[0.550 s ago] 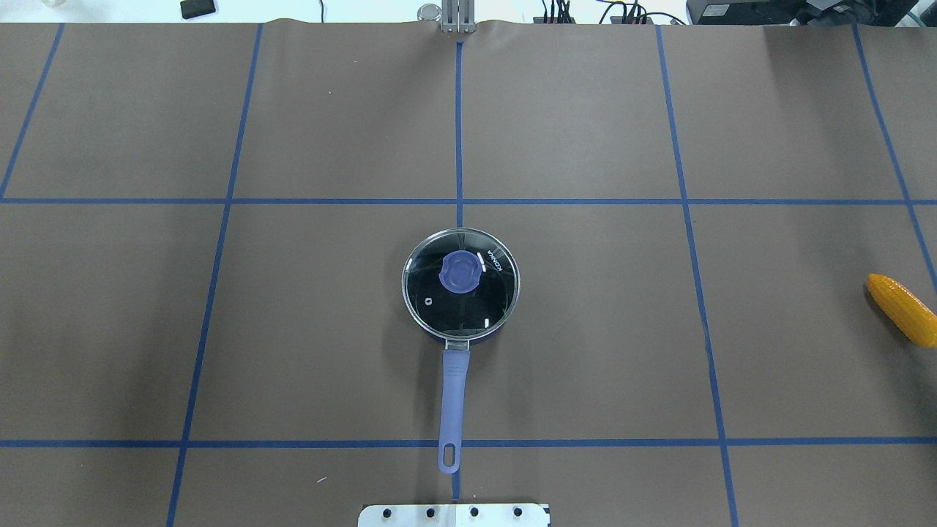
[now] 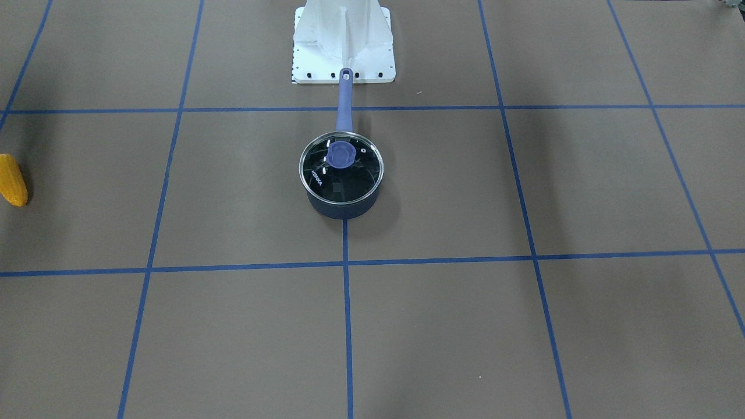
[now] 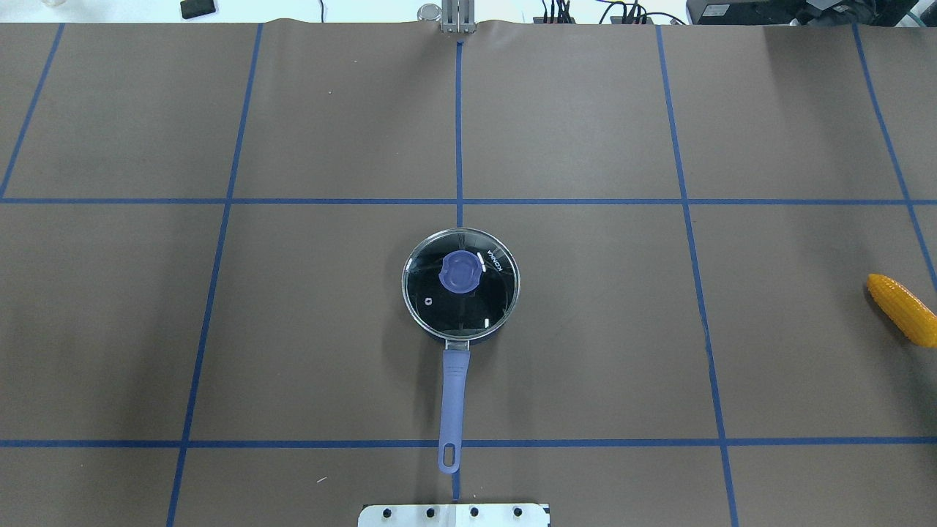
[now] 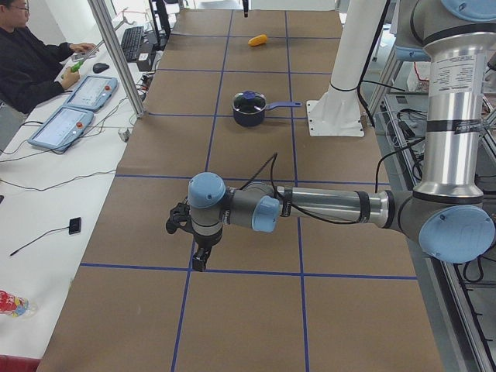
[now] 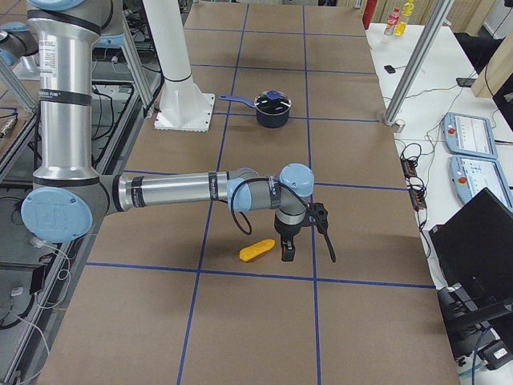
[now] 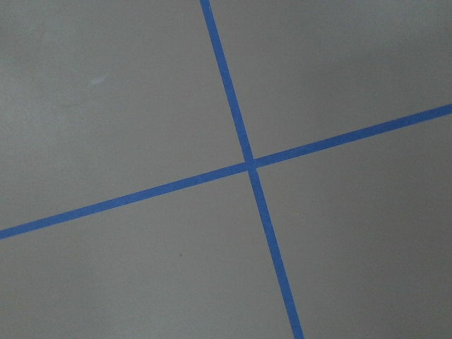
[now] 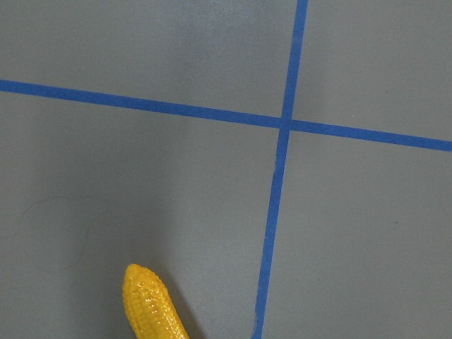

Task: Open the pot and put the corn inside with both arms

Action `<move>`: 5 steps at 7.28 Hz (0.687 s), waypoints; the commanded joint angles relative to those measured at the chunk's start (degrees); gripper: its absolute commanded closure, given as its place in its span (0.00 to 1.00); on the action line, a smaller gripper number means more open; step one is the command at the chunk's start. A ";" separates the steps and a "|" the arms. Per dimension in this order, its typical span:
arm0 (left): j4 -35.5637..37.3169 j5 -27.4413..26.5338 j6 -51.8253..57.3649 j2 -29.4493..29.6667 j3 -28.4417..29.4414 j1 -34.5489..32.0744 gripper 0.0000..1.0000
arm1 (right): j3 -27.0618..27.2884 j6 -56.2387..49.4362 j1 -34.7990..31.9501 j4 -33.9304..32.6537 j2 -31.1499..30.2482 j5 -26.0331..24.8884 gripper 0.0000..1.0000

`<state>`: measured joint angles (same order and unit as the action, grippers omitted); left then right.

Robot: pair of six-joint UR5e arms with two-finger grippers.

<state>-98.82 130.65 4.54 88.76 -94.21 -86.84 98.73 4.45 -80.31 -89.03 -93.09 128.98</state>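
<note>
The dark navy pot [image 2: 343,209] stands at the table's middle, its purple-blue handle [image 3: 454,395] pointing at the robot base. The glass lid [image 3: 439,300] with its purple knob [image 3: 461,271] sits on it. The yellow corn [image 3: 902,309] lies at the far right edge in the top view, at the left edge in the front view [image 2: 11,180]. My right gripper [image 5: 287,255] hangs just beside the corn [image 5: 256,250]; the right wrist view shows the corn's tip [image 7: 152,304]. My left gripper [image 4: 199,263] hangs over bare table far from the pot [image 4: 249,108]. I cannot tell whether either gripper is open or shut.
The white robot pedestal [image 2: 343,41] stands just behind the pot handle's end. Blue tape lines [image 3: 459,201] grid the brown table. An operator [image 4: 31,62] sits at a side desk with control pendants [image 4: 62,128].
</note>
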 commanded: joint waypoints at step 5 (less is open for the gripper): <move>18.59 5.23 -22.81 19.74 -4.82 9.57 0.00 | -0.02 1.00 2.18 4.96 0.55 -5.76 0.00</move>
<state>-88.03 135.48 -15.72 102.92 -96.93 -78.44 98.98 5.52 -78.19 -87.74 -91.79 124.41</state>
